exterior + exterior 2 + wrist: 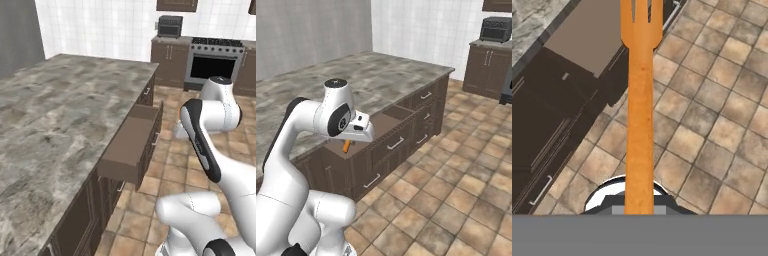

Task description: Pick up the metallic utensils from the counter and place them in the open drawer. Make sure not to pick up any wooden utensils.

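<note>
The fork was clamped in the gripper, whose jaws were closed tight on the handle end; the fingertips themselves were hidden at the bottom of the hand view. Its long axis ran straight away from the hand, tines leading, so that in the hand view the orange shaft stood up the middle of the picture with the tines at the top edge. From the right base view the fork was below the hand, a short orange stub showing under the white wrist, in front of the open drawer. The tines pointed forward, away from the base, beside the drawer front, near its handle; I could not tell whether the tip was over the drawer or just outside it. The drawer stood pulled out from the dark cabinets under the counter, a broad grey-brown marbled top with a thick edge. Brown tile floor spread around the island; white tiled walls stood behind, with a stove and more dark cabinets at the far side. The arm rose from the base, arched high at the elbow and folded back down, the wrist turned so the hand aimed downward at the drawer's side.
</note>
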Controlling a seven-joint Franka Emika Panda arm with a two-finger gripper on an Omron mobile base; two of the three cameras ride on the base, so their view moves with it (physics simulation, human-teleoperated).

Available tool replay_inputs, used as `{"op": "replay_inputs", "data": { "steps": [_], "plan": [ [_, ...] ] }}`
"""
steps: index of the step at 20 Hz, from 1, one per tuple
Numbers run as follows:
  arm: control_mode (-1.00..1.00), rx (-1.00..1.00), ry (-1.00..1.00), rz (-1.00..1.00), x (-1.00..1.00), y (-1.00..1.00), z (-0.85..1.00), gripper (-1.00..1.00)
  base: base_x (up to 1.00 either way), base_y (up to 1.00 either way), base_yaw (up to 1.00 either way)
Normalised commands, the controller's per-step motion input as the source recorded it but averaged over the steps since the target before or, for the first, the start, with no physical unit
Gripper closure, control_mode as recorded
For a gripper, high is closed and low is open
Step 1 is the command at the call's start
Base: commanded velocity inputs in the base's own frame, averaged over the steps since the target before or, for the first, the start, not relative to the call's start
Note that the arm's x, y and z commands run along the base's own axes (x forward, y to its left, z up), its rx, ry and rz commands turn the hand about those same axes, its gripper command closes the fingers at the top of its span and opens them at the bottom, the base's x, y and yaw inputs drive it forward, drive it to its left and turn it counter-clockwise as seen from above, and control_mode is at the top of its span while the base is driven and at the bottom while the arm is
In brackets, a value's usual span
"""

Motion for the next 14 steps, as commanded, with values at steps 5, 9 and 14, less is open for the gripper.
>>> {"op": "replay_inputs", "data": {
  "steps": [5,9,14],
  "plan": [
    [1.00,0.00,0.00,0.00,0.00,0.00,0.00,1.00,0.23,0.22,-0.01],
    [1.00,0.00,0.00,0.00,0.00,0.00,0.00,1.00,0.01,0.69,-0.12],
    [1.00,0.00,0.00,0.00,0.00,0.00,0.00,1.00,0.29,0.76,-0.18]
  ]
}}
